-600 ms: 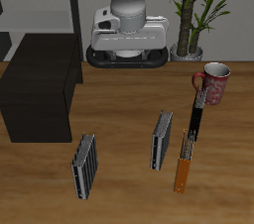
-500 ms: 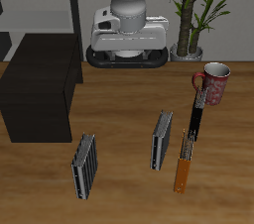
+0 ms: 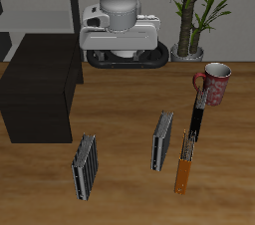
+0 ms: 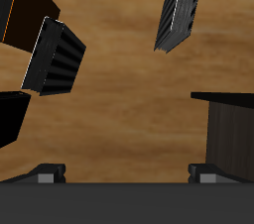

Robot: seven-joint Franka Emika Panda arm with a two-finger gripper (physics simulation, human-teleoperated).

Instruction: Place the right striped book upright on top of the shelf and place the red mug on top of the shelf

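Note:
The right striped book (image 3: 86, 166) stands on its edge near the table's front edge, in front of the shelf (image 3: 38, 95); the wrist view shows this book (image 4: 181, 10) and a corner of the shelf (image 4: 230, 129). The red mug (image 3: 215, 83) stands upright far across the table, beside the plant pot, and is out of the wrist view. My gripper (image 3: 120, 50) hangs high above the table's back, open, with its fingertips (image 4: 45, 173) wide apart and nothing between them. It is far from both book and mug.
A second striped book (image 3: 162, 139) stands mid-table, also in the wrist view (image 4: 58, 55). A black book (image 3: 198, 119) and an orange-spined book (image 3: 185, 169) stand beside it. A potted plant (image 3: 194, 10) and a grey rack (image 3: 62, 5) stand at the back.
My hand has shifted a little sideways toward the shelf's side and slightly upward. Books and mug have not moved.

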